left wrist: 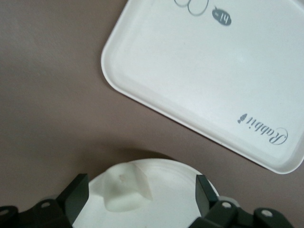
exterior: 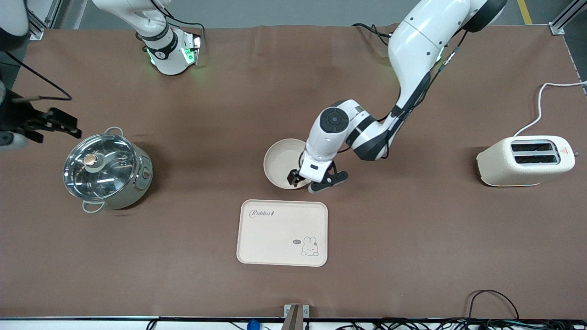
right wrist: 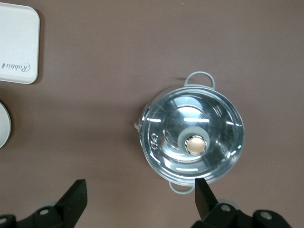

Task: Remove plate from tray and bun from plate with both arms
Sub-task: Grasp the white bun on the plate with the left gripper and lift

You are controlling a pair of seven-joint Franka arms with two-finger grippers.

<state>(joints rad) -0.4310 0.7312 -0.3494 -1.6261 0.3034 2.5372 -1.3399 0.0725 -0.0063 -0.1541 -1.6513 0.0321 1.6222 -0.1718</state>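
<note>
White jointed left arm bent low, black two-finger left gripper [exterior: 316, 179] fingers [left wrist: 76, 197] spread wide. Right arm is moving, raised, right gripper [exterior: 55, 124] fingers [right wrist: 76, 198] spread.

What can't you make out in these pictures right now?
- The plate: the left gripper and wrist cover one side in the front view.
- The right gripper: its arm is cut by the front view's edge.
</note>
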